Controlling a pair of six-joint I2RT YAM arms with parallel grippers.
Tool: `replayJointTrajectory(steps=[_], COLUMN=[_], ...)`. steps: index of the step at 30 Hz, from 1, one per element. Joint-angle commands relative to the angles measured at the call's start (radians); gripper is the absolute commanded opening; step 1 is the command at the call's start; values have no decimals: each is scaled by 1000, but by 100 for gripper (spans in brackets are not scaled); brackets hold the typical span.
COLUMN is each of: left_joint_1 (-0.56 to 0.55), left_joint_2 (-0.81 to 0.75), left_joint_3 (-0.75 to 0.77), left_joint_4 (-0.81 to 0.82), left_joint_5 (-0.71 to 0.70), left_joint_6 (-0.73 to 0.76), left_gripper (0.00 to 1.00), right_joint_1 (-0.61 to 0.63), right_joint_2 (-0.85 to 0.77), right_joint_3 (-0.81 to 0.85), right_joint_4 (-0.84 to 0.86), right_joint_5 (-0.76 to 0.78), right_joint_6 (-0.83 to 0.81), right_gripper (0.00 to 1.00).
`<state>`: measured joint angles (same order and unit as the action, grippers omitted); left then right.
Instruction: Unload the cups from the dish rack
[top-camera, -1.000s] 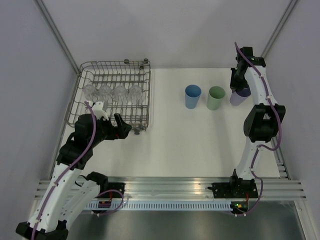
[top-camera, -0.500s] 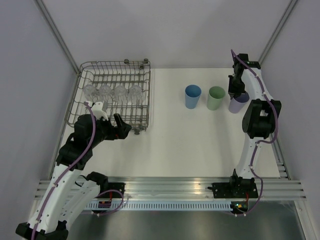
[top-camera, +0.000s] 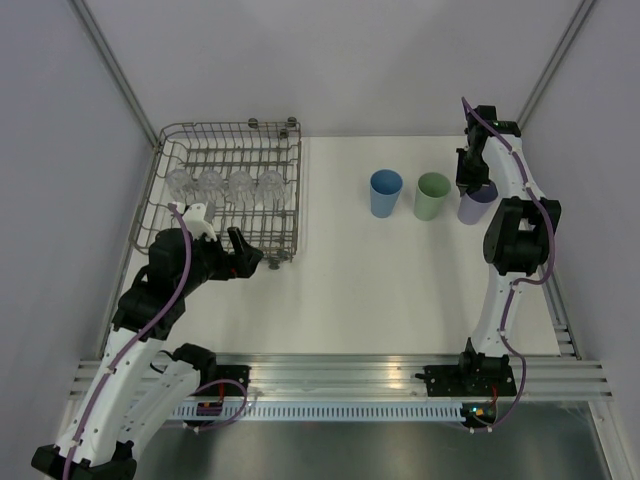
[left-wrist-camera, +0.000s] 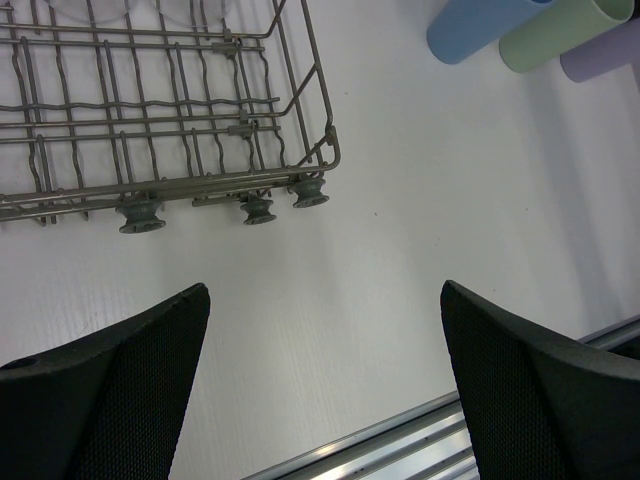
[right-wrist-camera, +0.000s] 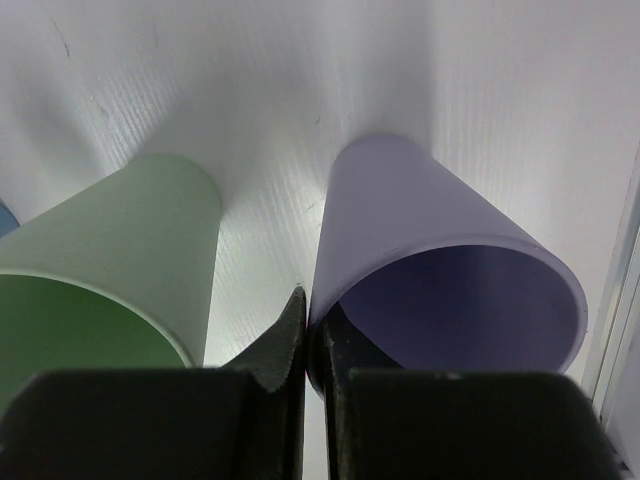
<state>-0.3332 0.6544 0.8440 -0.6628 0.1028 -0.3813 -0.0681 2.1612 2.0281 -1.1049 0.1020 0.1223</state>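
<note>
Near the far right corner of the worktop (top-camera: 400, 290), the right gripper (right-wrist-camera: 307, 340) pinches the purple cup (right-wrist-camera: 420, 200) by its rim. The left gripper (left-wrist-camera: 325, 380) is spread wide.

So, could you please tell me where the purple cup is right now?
In the top view the purple cup stands at the table's far right, just right of the green cup, with the right arm's fingers closed on its rim.

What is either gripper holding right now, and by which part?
The right gripper pinches the lilac plastic cup by its rim wall, one finger inside; the left gripper, open, holds nothing.
</note>
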Motion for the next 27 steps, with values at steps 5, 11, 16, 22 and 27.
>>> replayJointTrajectory(steps=[5,11,16,22,27], left_joint_1=[-1,-1,-1,-1,-3], left_joint_2=[-1,2,5,8,8], left_joint_3=[-5,-6,-6,-6,-6], left_joint_4=[5,6,5,6,5], left_joint_5=[-17,-15,-14,-12,-14], left_joint_6=[36,36,36,36,35], left_gripper=[100,100,100,100,100], right_joint_1=[-4,-4,-4,-7,-10], right_joint_2=[34,28,8,-37,-66], right_joint_3=[50,66,58,46,34], right_joint_4=[10,4,0,7,13], right_joint_5=[-24,-28,-15,-25,-30], right_joint_6=[-7,-9,-7,-13,-12], right_gripper=[8,13,16,22,26])
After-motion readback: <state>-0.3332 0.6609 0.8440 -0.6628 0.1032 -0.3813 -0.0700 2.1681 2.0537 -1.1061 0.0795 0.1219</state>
